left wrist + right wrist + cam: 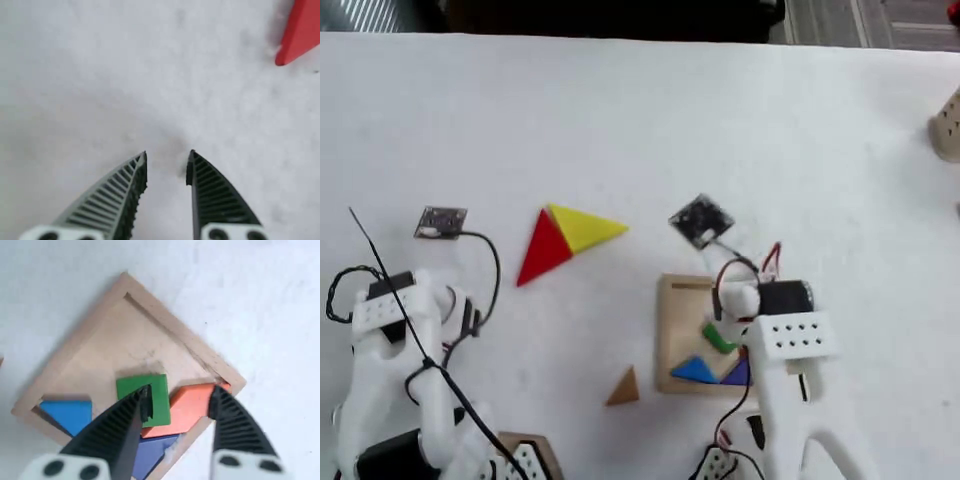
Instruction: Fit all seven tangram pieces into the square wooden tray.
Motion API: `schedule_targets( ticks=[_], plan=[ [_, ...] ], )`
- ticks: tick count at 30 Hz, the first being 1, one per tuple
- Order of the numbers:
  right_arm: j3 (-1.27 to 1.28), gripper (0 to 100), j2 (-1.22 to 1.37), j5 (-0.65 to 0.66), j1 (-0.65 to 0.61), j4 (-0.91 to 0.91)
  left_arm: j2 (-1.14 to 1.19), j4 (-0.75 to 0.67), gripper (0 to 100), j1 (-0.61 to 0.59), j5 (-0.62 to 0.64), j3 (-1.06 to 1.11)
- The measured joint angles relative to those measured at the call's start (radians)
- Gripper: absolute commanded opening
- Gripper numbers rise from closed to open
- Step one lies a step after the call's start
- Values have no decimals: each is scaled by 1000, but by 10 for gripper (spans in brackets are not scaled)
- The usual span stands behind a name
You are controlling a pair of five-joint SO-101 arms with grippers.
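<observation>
Well, the right claw (181, 394) hangs spread over the wooden tray (80, 337), green square (137, 386) and orange piece (187, 405) beneath its tips; the left claw (166, 156), spread too, hovers above the desk (100, 75).

Bright, diffuse light washes the white counter (620, 120) pale, leaving only a faint, soft-edged shadow along the red piece (300, 30).
</observation>
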Motion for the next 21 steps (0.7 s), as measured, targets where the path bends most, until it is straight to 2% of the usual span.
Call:
schedule_targets(
  ticks=[2, 4, 10, 15, 21],
  plan=[
    [-20, 54, 0, -17, 28, 0, 0, 0, 139, 0, 0, 0],
    [-20, 32, 0, -23, 46, -3, 0, 0, 139, 0, 0, 0],
    [77, 18, 0, -28, 109, -161, 0, 0, 139, 0, 0, 0],
    [169, 17, 0, -28, 126, -272, 0, 0, 139, 0, 0, 0],
    [230, 17, 0, -26, 126, -308, 0, 0, 139, 0, 0, 0]
  ],
)
